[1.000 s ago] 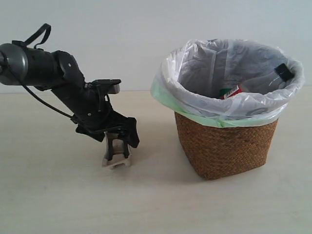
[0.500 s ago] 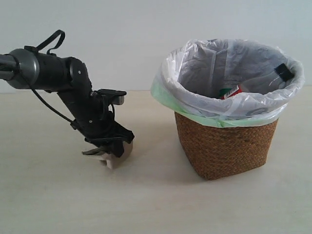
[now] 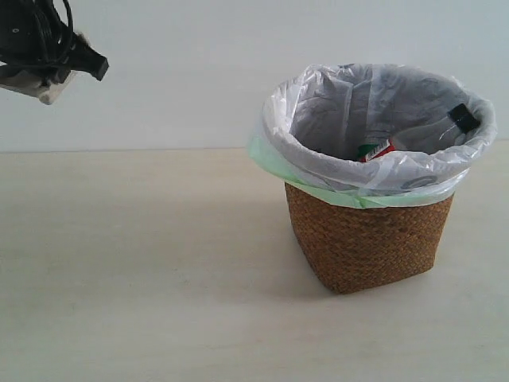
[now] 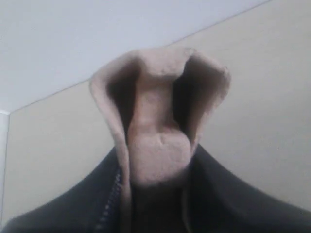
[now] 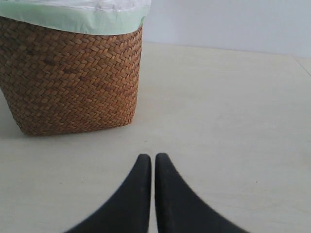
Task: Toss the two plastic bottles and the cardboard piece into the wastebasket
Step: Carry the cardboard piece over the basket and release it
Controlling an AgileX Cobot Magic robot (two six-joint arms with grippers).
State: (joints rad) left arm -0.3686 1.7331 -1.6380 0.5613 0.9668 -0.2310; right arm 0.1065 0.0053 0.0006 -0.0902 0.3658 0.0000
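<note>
My left gripper (image 3: 57,73) is high at the exterior view's top left, shut on the grey-beige cardboard piece (image 3: 38,86), far left of the wastebasket (image 3: 366,239). The left wrist view shows the cardboard piece (image 4: 158,121) pinched in the left gripper (image 4: 158,162) and sticking out past the fingers. Inside the bag lies the clear bottle with the black cap (image 3: 464,118) and red label (image 3: 375,149). No green-capped bottle shows. In the right wrist view my right gripper (image 5: 153,158) is shut on nothing, low over the table near the wastebasket (image 5: 73,77).
The pale wooden table (image 3: 143,270) stretches left of and in front of the basket. The white-and-green bag (image 3: 318,171) folds over the rim. A plain light wall stands behind. The right arm is out of the exterior view.
The left arm closed on the cardboard piece at the table, then lifted it up and to the left, to the top left corner. The basket and its bottle stayed put.
</note>
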